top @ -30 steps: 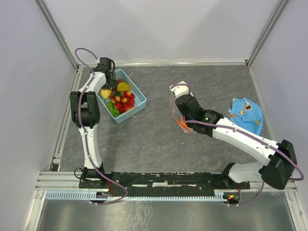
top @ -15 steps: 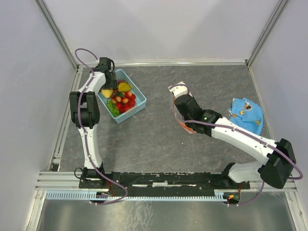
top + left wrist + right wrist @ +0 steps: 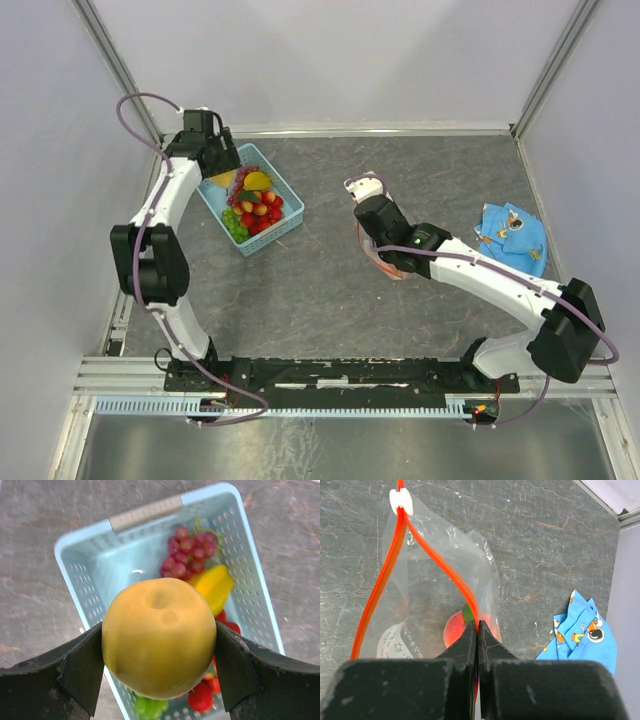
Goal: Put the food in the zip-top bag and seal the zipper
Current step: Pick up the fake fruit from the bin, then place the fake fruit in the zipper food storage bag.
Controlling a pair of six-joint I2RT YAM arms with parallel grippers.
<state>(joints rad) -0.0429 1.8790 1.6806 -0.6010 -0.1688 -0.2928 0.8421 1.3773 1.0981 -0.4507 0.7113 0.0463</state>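
Your left claw [image 3: 159,672] is clamped on a round yellow fruit [image 3: 159,630], one finger pressed to each side. It holds the fruit above the light blue basket [image 3: 85,590], which sits at 10 o'clock on the desk [image 3: 330,290]. In the basket: red grapes [image 3: 187,550], a yellow mango piece [image 3: 215,585], strawberries [image 3: 200,700], green grapes [image 3: 147,707]. Your right claw [image 3: 477,630] is pinched together on the zipper [image 3: 440,568] of the zip-top bag [image 3: 420,580], near desk centre, at 3 o'clock from the basket. The bag's mouth gapes, with the white slider [image 3: 401,500] at its far end. An orange peach [image 3: 454,630] lies inside. A blue cloth [image 3: 585,640] lies at 3 o'clock on the desk, apart from the bag.
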